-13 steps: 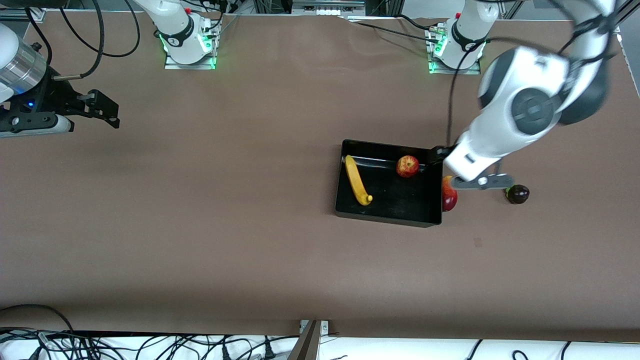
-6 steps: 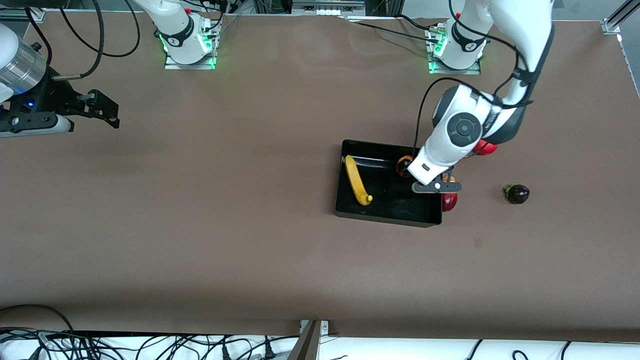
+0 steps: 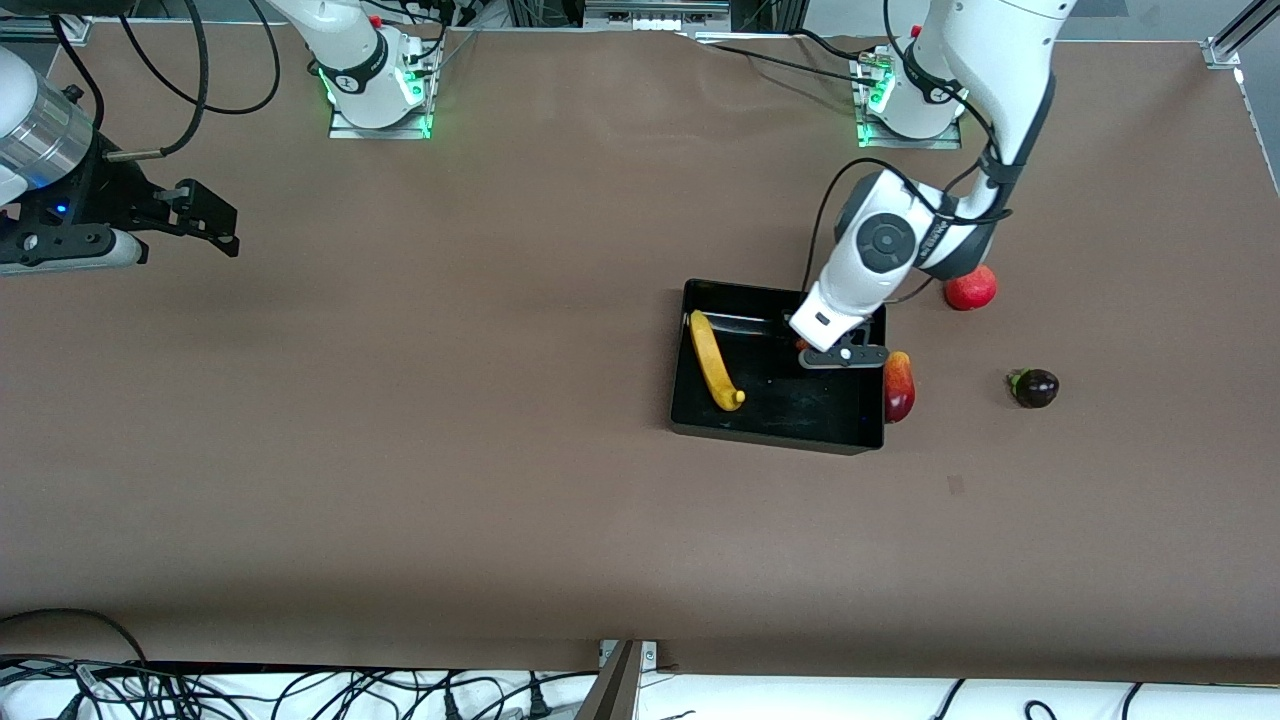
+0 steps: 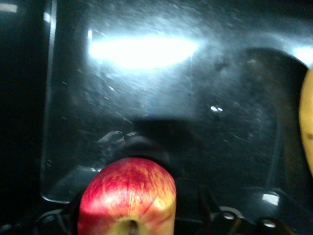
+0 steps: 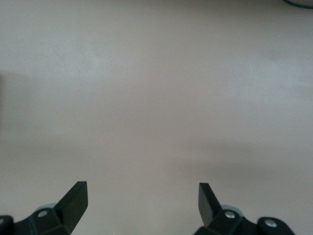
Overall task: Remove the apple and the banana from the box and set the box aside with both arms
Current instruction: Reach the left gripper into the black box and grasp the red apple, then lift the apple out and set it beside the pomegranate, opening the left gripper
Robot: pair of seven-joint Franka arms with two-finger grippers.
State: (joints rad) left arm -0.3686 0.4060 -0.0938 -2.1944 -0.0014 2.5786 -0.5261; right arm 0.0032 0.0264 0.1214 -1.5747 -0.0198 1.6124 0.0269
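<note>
My left gripper point(image 3: 812, 347), fingers unreadable, straddles the apple point(image 4: 127, 195) in the box point(image 3: 770, 428); off-centre closure could roll it away.

A brown bench point(image 3: 480, 450) carries three loose fruits. An elongated red-orange fruit point(image 3: 898, 386) lies just beside the left arm's fingers. A round red pomegranate point(image 3: 971, 289) sits near them, toward the arm bases. A dark purple fruit with a green stem point(image 3: 1035, 387) rests well apart from them.

White jointed arms point(image 3: 975, 60) with grey round joint caps, black cables looped alongside, black fingers point(image 5: 73, 198), green-lit bases point(image 3: 375, 95).
</note>
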